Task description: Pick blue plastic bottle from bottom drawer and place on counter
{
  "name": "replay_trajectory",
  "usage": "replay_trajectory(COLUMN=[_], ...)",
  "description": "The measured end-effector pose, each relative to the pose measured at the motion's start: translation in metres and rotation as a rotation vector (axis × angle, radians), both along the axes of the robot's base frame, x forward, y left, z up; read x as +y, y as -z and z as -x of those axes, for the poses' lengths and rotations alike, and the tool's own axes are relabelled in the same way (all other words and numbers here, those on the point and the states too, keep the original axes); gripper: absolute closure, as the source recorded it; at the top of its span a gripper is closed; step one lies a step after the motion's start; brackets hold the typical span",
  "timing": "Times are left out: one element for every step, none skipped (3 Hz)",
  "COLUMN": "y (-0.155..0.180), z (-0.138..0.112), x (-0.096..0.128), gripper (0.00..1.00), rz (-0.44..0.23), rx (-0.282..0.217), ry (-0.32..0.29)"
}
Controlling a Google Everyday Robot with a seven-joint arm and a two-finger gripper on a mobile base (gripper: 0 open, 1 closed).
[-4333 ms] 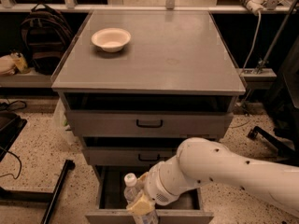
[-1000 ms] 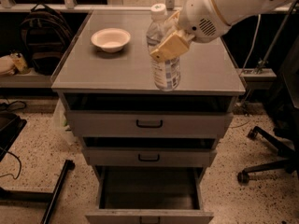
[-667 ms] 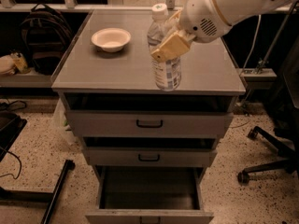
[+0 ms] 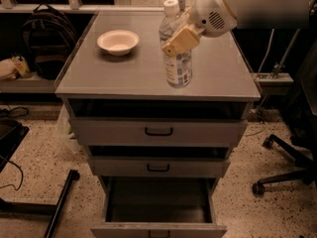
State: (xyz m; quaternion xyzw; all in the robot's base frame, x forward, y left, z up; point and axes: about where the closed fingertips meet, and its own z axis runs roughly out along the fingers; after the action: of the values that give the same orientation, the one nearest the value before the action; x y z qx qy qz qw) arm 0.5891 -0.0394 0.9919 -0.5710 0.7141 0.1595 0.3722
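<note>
Gripper (image 4: 174, 41) sits over the right half of the table (image 4: 124, 76), clamped around the upper body of the blue plastic bottle (image 4: 178, 68). One tan finger (image 4: 181, 38) lies across the front of the bottle just below its shoulder; the other is hidden behind it. The white, rounded arm (image 4: 218, 9) reaches in from about 1 o'clock of the gripper, toward the upper right corner of the view.

The bottle is held upright, its white cap at 12 o'clock above the finger and its pale label band below it. Its base is still in the air above the grey top.

At roughly 9 o'clock from the bottle, well apart from it, a shallow white bowl (image 4: 118, 41) rests on the grey top.

Under the top, at 6 o'clock, come two shallow drawers with black handles, the upper drawer (image 4: 158, 131) and the middle drawer (image 4: 158, 167), both slightly open. Lower still, the bottom drawer (image 4: 158, 202) is pulled far out, showing a dark interior behind its grey front panel.

A dark backpack (image 4: 47, 43) sits at 9 o'clock of the cabinet, and an office chair base (image 4: 287, 162) stands on the speckled floor at 4 o'clock.
</note>
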Motion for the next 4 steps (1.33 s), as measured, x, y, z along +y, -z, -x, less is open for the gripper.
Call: replay_trajectory(y=[0.011, 0.024, 0.034, 0.041], z=[-0.027, -0.048, -0.066, -0.080], x=[-0.009, -0.015, -0.016, -0.019], gripper=[1.00, 1.00, 1.00, 1.00], rz=[-0.010, -0.048, -0.097, -0.134], rx=[-0.007, -0.019, -0.040, -0.046], ry=[0.032, 0.057, 0.077, 0.098])
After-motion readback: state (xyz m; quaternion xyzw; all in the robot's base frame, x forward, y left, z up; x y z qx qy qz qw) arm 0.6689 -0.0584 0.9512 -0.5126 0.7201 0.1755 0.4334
